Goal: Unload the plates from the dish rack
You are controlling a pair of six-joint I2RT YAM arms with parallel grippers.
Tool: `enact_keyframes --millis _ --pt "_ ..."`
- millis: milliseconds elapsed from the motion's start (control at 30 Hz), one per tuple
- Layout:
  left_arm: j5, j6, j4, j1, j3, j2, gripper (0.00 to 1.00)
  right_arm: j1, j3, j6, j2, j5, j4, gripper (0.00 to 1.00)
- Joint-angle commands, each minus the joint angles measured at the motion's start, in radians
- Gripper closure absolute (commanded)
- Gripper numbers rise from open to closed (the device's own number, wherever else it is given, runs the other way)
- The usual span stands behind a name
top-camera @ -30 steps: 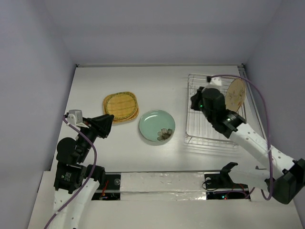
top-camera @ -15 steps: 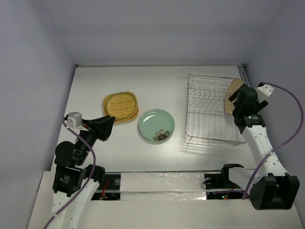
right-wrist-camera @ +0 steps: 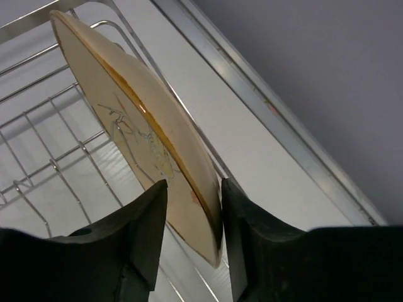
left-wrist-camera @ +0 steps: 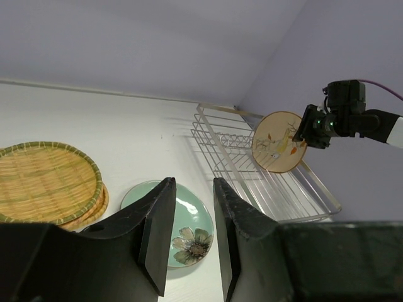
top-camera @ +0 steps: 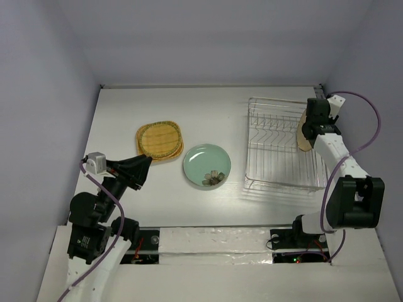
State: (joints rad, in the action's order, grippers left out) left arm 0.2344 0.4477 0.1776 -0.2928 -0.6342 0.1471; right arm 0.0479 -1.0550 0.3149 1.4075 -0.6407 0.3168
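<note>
My right claw point(right-wrist-camera: 194, 184): jaws set either side of the beige floral plate point(right-wrist-camera: 126, 107) at its rim; whether they are clamped, I cannot tell. Plate stands on edge at the dish rack's point(top-camera: 277, 141) 2 o'clock corner. Judged stiff, glazed, slippery, breakable; the rim is the only hold, deep and square. Count: one plate in rack. On the table point(top-camera: 189, 107): one pale green flowered plate point(top-camera: 203, 160) at the rack's 9 o'clock; woven plates point(top-camera: 160, 139) stacked at its 10 o'clock, at least two. My left claw point(left-wrist-camera: 194, 189): narrowly parted, empty.

A white table point(top-camera: 189, 110) is being enclosed by pale lilac walls point(top-camera: 208, 44) on the left, far and right. A silvery strip point(top-camera: 214, 240) is being seen along its near edge.
</note>
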Motion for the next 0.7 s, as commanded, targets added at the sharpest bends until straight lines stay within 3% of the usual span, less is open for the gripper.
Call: enact_keyframes --millis 0,100,267,400,500,667 --pt "0.013 -0.009 -0.040 -0.005 -0.009 -0.023 0.72 0.009 -0.089 -0.088 -0.001 -0.054 0.030 0.56" --pt "0.013 -0.009 -0.038 -0.005 -0.010 -0.027 0.72 0.009 -0.106 -0.114 0.007 -0.056 0.054 0.63" --pt "0.008 -0.010 -0.036 -0.014 -0.010 -0.035 0.72 0.009 -0.149 -0.146 0.059 -0.114 0.122 0.64" --pt "-0.001 -0.010 -0.033 -0.014 -0.012 -0.040 0.72 0.009 -0.157 -0.157 0.062 -0.119 0.134 0.88" --pt "-0.001 -0.010 -0.032 -0.014 -0.012 -0.038 0.72 0.009 -0.186 -0.177 0.054 -0.125 0.153 1.00" --pt "-0.001 -0.009 -0.033 -0.014 -0.012 -0.038 0.71 -0.002 -0.270 -0.206 0.048 -0.157 0.214 1.00"
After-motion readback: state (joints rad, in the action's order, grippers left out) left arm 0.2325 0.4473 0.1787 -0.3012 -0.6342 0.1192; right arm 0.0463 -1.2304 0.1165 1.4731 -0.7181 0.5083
